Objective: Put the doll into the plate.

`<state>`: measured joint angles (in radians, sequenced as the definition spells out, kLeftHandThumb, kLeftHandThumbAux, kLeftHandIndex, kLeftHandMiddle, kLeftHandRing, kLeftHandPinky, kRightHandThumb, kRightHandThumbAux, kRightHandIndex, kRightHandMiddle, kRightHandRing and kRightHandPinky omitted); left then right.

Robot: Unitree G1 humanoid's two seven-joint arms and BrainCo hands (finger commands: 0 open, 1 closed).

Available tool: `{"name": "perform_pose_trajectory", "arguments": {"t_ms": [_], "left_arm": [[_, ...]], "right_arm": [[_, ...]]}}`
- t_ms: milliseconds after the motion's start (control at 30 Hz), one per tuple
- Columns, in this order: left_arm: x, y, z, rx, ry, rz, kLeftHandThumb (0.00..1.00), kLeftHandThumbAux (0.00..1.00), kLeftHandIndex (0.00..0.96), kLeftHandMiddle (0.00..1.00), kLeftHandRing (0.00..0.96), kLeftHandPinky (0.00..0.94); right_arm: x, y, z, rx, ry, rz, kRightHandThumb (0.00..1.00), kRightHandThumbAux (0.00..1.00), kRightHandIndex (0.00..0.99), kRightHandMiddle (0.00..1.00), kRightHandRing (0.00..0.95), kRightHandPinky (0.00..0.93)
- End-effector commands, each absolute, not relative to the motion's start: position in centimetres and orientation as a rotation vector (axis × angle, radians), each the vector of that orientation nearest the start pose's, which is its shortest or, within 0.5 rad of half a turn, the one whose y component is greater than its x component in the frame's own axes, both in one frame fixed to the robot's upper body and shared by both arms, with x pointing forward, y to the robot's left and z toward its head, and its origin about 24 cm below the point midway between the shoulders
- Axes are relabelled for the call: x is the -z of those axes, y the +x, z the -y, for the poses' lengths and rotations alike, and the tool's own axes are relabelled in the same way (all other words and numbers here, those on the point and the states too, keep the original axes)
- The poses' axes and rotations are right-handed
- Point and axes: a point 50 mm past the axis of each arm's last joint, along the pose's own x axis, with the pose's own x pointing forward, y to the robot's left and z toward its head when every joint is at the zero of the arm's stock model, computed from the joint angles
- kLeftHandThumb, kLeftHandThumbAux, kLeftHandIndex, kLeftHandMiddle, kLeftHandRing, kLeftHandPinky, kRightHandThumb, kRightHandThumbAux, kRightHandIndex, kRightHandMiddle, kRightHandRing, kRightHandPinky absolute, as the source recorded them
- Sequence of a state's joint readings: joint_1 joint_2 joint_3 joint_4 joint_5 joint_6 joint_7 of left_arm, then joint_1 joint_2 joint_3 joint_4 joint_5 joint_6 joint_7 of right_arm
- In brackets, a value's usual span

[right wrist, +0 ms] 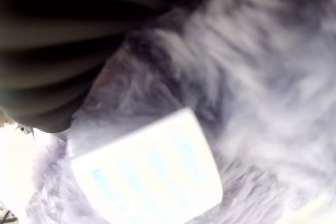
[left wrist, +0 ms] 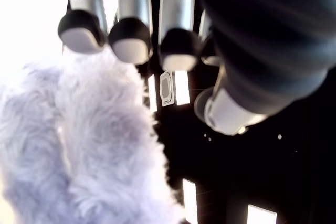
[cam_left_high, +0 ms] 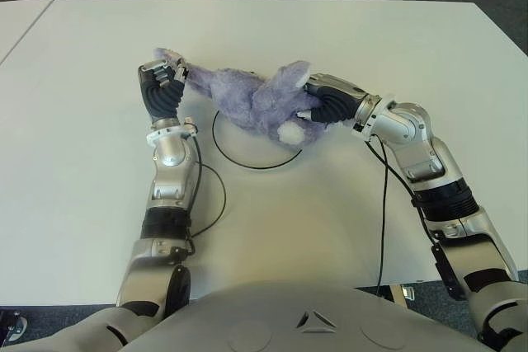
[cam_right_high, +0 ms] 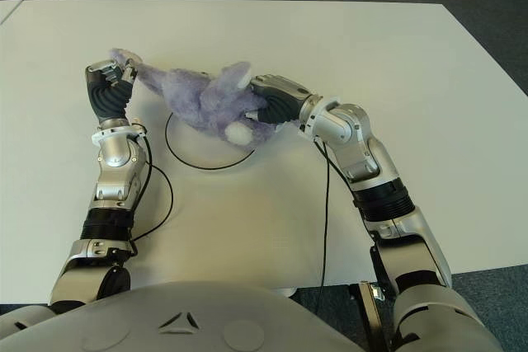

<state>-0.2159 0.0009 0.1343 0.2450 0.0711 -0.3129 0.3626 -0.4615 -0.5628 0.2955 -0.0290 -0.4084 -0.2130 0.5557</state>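
Observation:
A fluffy purple doll (cam_left_high: 247, 98) is between my two hands, over the far part of a white plate (cam_left_high: 247, 147) with a thin black rim. My left hand (cam_left_high: 165, 80) is at the doll's left end, fingers open beside a long furry limb (left wrist: 94, 145). My right hand (cam_left_high: 318, 106) grips the doll's body from the right, beside its white tail. The right wrist view is filled with purple fur (right wrist: 252, 77) and a white sewn-in label (right wrist: 147, 171). Whether the doll touches the plate cannot be told.
The white table (cam_left_high: 330, 30) stretches wide on all sides, with dark floor beyond its far edge. A black cable (cam_left_high: 221, 195) loops on the table by my left forearm, and another cable (cam_left_high: 382, 212) hangs from my right arm. A second table (cam_left_high: 16, 22) adjoins on the left.

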Motion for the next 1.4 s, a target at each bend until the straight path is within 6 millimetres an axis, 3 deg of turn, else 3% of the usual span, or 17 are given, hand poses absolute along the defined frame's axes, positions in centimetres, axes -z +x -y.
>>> {"name": "perform_pose_trajectory", "arguments": {"t_ms": [33,867,1000,1067,1200,1267,1333,1367,1400], "left_arm": [[-1.2,25.2,-18.4,-0.456,0.028,0.051,0.497,0.778,0.836,0.9,0.902,0.901],[-1.3,25.2,-18.3,-0.45,0.032,0.05,0.521,0.767,0.841,0.9,0.904,0.902],[-1.3,25.2,-18.3,-0.45,0.034,0.05,0.521,0.765,0.841,0.9,0.904,0.901],[-1.3,25.3,-18.2,-0.449,0.035,0.048,0.52,0.764,0.84,0.9,0.904,0.901],[-1.3,25.3,-18.2,-0.449,0.038,0.047,0.518,0.764,0.84,0.901,0.905,0.902],[-1.3,25.3,-18.2,-0.449,0.04,0.048,0.519,0.763,0.84,0.901,0.905,0.903],[-1.3,25.3,-18.2,-0.446,0.04,0.05,0.521,0.762,0.84,0.901,0.905,0.902],[-1.3,25.3,-18.1,-0.444,0.039,0.051,0.522,0.762,0.84,0.9,0.905,0.902],[-1.3,25.3,-18.1,-0.443,0.039,0.052,0.523,0.761,0.84,0.9,0.905,0.902]], "right_arm": [[-12.9,29.9,14.1,-0.809,-1.219,0.239,0.848,0.679,0.394,0.535,0.808,0.756],[-13.2,30.6,15.2,-0.704,-1.184,0.295,0.849,0.67,0.408,0.58,0.76,0.704],[-13.3,30.6,15.3,-0.702,-1.189,0.316,0.848,0.667,0.432,0.513,0.733,0.686],[-13.4,30.5,15.3,-0.704,-1.188,0.332,0.842,0.673,0.406,0.548,0.692,0.647],[-13.6,30.5,15.4,-0.716,-1.184,0.358,0.829,0.683,0.379,0.508,0.535,0.518],[-13.7,30.4,15.4,-0.728,-1.18,0.367,0.69,0.558,0.28,0.417,0.455,0.455],[-13.8,30.4,15.3,-0.755,-1.174,0.374,0.621,0.506,0.236,0.347,0.381,0.395],[-13.9,30.3,15.3,-0.77,-1.172,0.377,0.555,0.464,0.188,0.257,0.285,0.309],[-13.9,30.3,15.3,-0.786,-1.168,0.378,0.531,0.45,0.171,0.225,0.251,0.278]]}}
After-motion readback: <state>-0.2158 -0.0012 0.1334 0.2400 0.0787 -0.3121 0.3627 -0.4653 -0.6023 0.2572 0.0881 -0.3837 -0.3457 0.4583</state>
